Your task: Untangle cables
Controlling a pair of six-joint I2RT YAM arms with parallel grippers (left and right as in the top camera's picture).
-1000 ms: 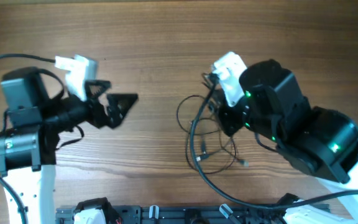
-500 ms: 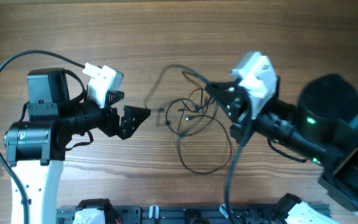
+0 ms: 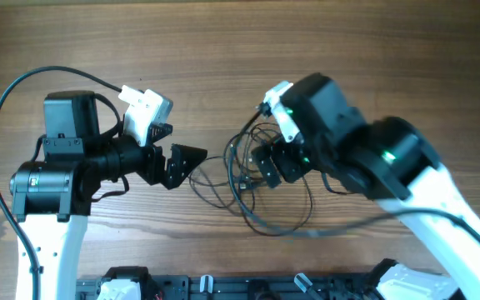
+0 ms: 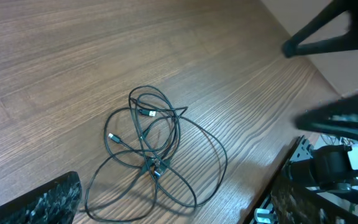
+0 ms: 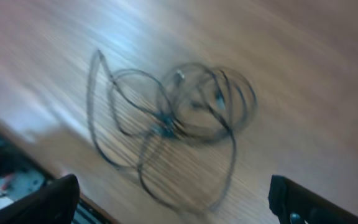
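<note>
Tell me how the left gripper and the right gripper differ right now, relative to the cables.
The left gripper sits beside the outer loops of the cables, while the right gripper hangs over the tangle and hides part of it. The left gripper's camera view is sharp and the right gripper's is blurred. Both are open and hold nothing.

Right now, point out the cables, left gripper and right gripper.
cables (image 4: 155, 167): left wrist view, central knot.
left gripper (image 3: 187, 142): overhead view, between fingertips.
right gripper (image 5: 174, 182): right wrist view, between fingertips.

Even, bright light; overhead and left wrist sharp; right wrist motion-blurred, glare upper left.
</note>
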